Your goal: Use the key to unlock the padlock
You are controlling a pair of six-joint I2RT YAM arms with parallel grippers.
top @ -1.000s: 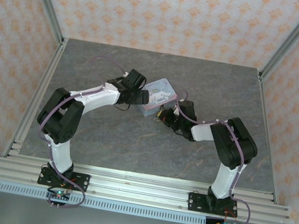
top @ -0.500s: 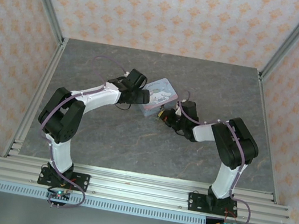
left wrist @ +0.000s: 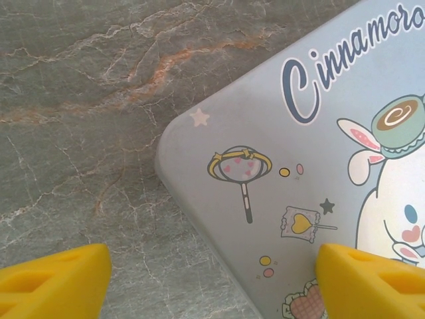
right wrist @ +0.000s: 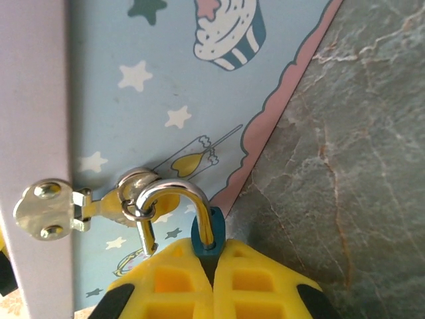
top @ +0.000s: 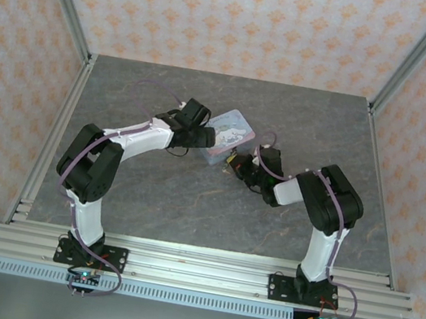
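Two arms meet at the tin [left wrist: 279, 166], at 12 o'clock from the middle of the bench [left wrist: 80, 80]: right jaws pinched shut on the padlock [right wrist: 203, 234] hanging at the tin's 5 o'clock side (shackle [right wrist: 169, 189] through the hasp [right wrist: 99, 203]), left jaws wide astride a lid corner. Steadying, I judge; next, the open padlock must come off the hasp.

Right arm elbow [top: 336, 199] swung left toward scene centre, upper link more upright. Right end effector [top: 235, 162] with pinched padlock [right wrist: 204, 234] nudged slightly far. Left end effector [top: 204, 136] crept right along tin [top: 234, 124]; jaws narrowed slightly.
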